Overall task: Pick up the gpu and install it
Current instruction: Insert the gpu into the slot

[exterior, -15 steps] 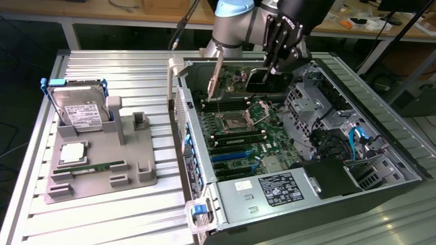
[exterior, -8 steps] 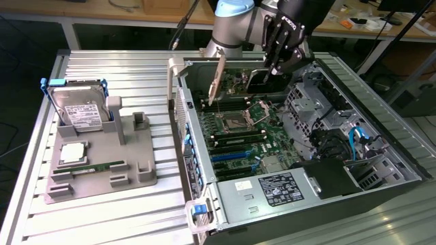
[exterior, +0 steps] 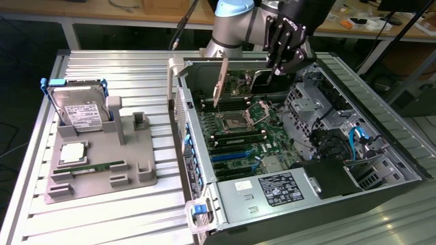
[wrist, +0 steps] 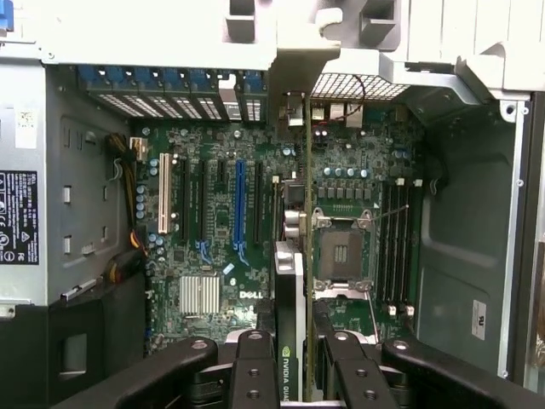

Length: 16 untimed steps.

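1. Closest to you in the exterior view, the ribbed metal counter (exterior: 102, 219) carries an open computer case (exterior: 402, 168) lying on its side. The power supply (exterior: 272, 189) sits at the case's near end.
2. On the exterior view's left, a grey holder (exterior: 102, 173) rests on the counter. A memory stick (exterior: 95, 167) lies in one of its grooves, with a processor chip (exterior: 73, 152) just behind it. A hard drive (exterior: 81, 112) stands upright at the holder's far end.
3. Inside the case, the motherboard (exterior: 238, 138) lies flat, with its processor socket (exterior: 235, 122) open near the middle.
4. Farther in, your jaws are clenched on the top edge of the gpu (exterior: 262, 81). They hold it upright over the far part of the motherboard. Its metal bracket (exterior: 219, 84) points to the exterior view's left, near the case's rear wall.
5. From the wrist view you see the card edge-on between the black fingers (wrist: 255, 375). It lines up over the board between the blue slot (wrist: 238, 200) and the socket. Its lower edge is still above the slots.
6. Behind everything, the arm (exterior: 235, 20) rises in front of wooden benches (exterior: 102, 13).
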Each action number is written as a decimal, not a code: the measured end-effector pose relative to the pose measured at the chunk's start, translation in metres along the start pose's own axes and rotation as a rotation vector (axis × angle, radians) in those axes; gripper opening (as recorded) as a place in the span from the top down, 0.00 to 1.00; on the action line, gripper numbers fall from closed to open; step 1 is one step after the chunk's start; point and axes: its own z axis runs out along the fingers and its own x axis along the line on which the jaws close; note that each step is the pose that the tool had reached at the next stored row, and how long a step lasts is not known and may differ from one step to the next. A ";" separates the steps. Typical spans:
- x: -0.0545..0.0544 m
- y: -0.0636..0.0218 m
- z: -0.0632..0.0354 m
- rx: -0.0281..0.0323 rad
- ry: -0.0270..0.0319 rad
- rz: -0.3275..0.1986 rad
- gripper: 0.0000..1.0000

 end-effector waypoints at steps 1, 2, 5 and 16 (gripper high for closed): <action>0.000 0.0000 0.0000 0.0000 0.0000 0.000 0.73; 0.000 0.0000 -0.0001 0.0000 0.0001 0.000 0.73; 0.000 -0.0002 -0.0001 -0.0010 0.0001 0.000 0.73; 0.000 -0.0010 -0.0001 -0.0047 -0.0001 0.000 0.73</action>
